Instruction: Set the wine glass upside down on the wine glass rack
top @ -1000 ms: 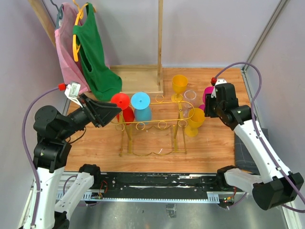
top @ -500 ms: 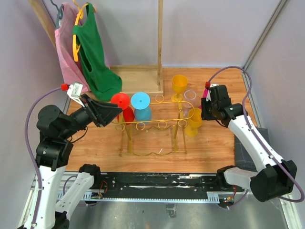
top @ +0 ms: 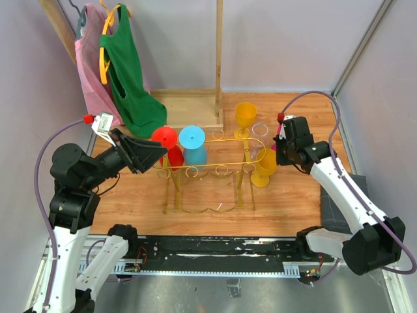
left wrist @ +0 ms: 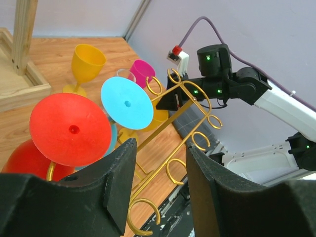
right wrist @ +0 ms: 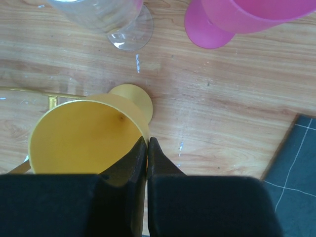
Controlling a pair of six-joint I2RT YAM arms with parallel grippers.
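Observation:
The gold wire wine glass rack (top: 208, 171) stands mid-table and shows in the left wrist view (left wrist: 162, 171). A red glass (top: 166, 138) and a blue glass (top: 192, 138) hang upside down at its left end. An upright yellow wine glass (top: 266, 166) stands by the rack's right end. My right gripper (top: 281, 153) is shut on its rim, one finger inside the bowl (right wrist: 79, 133) and one outside, tips (right wrist: 147, 140) together. My left gripper (top: 159, 153) is open and empty beside the red glass (left wrist: 69, 131), its jaws (left wrist: 158, 148) over the rack's loops.
A second yellow glass (top: 245, 114), a clear glass (top: 259, 129) and a magenta glass (right wrist: 237, 15) stand behind the rack's right end. A wooden post stand (top: 195, 107) with green and pink garments is at the back left. A dark mat (right wrist: 296, 168) lies at the right.
My right gripper has moved down to the near yellow glass's rim. The left arm has barely shifted.

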